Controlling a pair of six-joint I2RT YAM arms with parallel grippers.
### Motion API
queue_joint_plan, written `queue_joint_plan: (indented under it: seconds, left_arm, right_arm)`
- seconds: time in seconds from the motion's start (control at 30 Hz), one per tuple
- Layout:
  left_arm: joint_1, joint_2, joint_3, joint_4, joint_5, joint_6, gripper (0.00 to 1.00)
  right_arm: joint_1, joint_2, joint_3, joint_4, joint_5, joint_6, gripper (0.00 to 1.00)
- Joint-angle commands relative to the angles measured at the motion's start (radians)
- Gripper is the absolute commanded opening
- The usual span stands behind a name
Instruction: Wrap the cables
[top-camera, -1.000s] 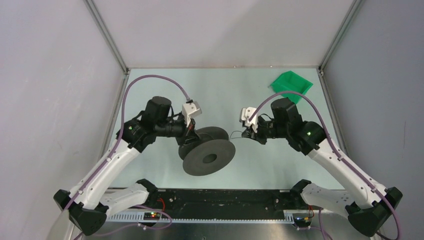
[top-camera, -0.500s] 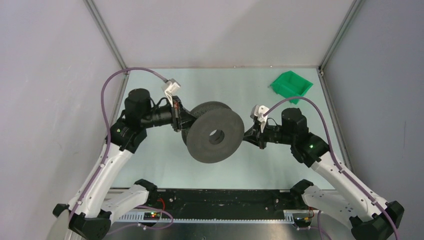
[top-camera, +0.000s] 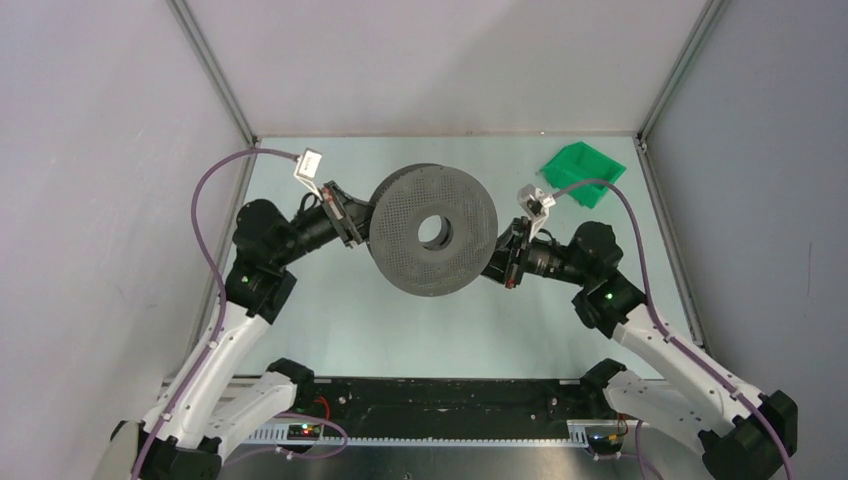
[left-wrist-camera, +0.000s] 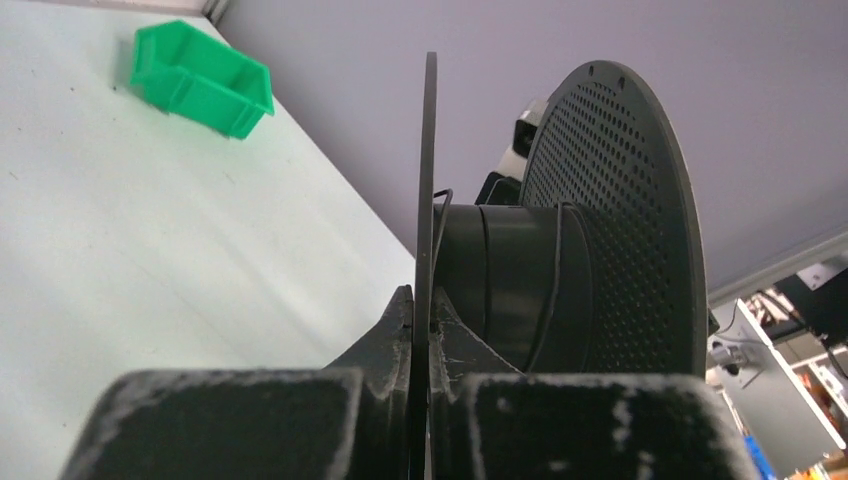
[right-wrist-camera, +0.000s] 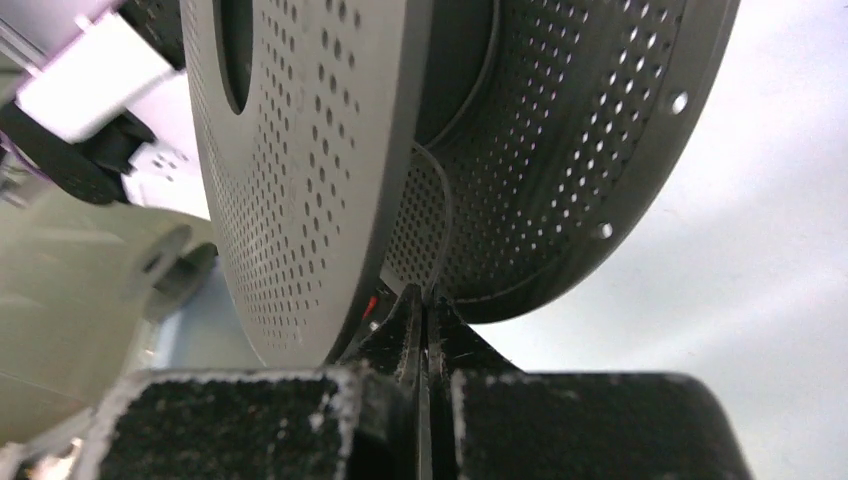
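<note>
The dark grey spool (top-camera: 433, 230) hangs in the air at mid-table, its perforated disc facing up at the camera. My left gripper (top-camera: 352, 215) is shut on the rim of the spool's thin far disc, as the left wrist view (left-wrist-camera: 422, 305) shows edge-on. The cable (left-wrist-camera: 550, 300), a thin dark strand, crosses the spool's core. My right gripper (top-camera: 503, 262) sits at the spool's right edge. In the right wrist view it (right-wrist-camera: 425, 300) is shut on the strand (right-wrist-camera: 448, 215), which runs up from the fingertips into the gap between the two discs of the spool (right-wrist-camera: 300, 150).
A green bin (top-camera: 582, 172) stands at the back right of the table, also in the left wrist view (left-wrist-camera: 200, 80). Grey walls with metal posts enclose the table on three sides.
Both arms have carried the spool upward and toward the back. The spool has turned so its disc faces the camera. The right gripper has closed in on its right edge.
</note>
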Motion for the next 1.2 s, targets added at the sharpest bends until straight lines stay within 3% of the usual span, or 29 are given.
queue_joint_plan:
  seconds: [0.0,0.13,0.47,1.17]
  left_arm:
    - [0.007,-0.060,-0.032,0.219,-0.113,-0.120,0.00]
    - [0.009,-0.075,-0.048,0.239,-0.137,-0.082,0.00]
    - [0.020,-0.053,-0.063,0.239,-0.135,0.012,0.00]
    - [0.026,-0.043,-0.067,0.240,-0.164,0.038,0.00]
  right_arm:
    - [0.036,0.051,-0.021,0.239,0.020,0.254,0.00]
    - [0.049,0.095,-0.030,0.353,-0.038,0.345,0.00]
    - [0.033,0.108,-0.027,0.365,-0.137,0.464,0.00]
    - [0.074,0.188,-0.028,0.606,-0.096,0.655,0.00]
